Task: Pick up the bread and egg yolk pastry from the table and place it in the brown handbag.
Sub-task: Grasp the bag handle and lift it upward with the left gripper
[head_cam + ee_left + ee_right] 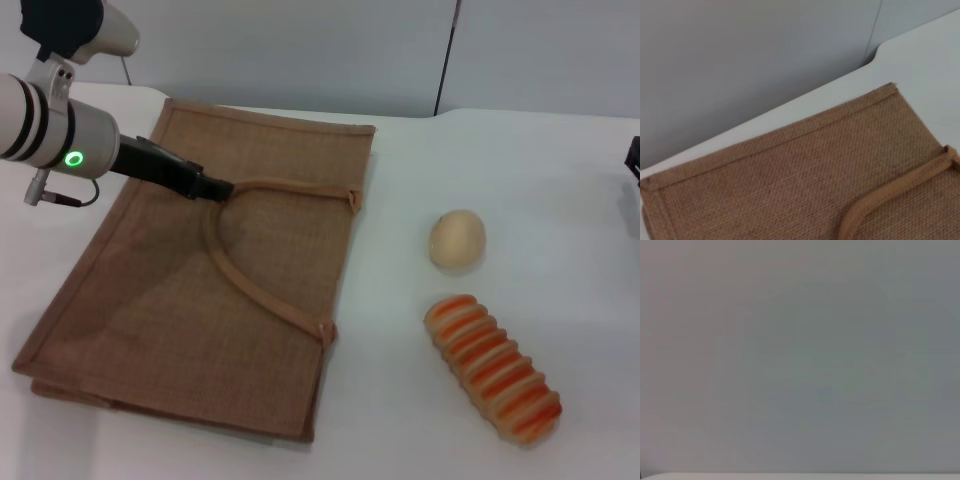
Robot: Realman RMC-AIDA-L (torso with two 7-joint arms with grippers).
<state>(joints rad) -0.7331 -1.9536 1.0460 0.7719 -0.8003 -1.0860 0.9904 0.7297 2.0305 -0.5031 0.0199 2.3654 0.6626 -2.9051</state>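
Right now the left pincer (222, 187) reaches out low over the brown handbag (150, 320), its dark tip at the bend of the tan loop handle (250, 285) that lies on the upper face of the bag. Whether its fingers are apart or pinched on the strap I cannot tell, nor whether the tip touches or only nearly touches the handle. The handbag lies flat on the white table (560, 200), spreading out beneath and on the near side of the pincer, with its long edge running away toward the wall. In the left wrist view only the burlap weave of the bag (790, 180), its stitched hem, and a curve of the handle (880, 205) show, with the table edge and grey wall beyond.

Off to the right of the left pincer, past the handbag's edge and clear of it, sits the egg yolk pastry (457, 240), upright on its flat base. Nearer the robot than the pastry and just beside it lies the bread (492, 368), resting lengthwise at a slant on the table, apart from the bag.

At the far right edge of the head view a dark sliver of the right pincer (633, 165) shows, well apart from everything; its fingers are out of sight. Its wrist view shows only blank grey wall.
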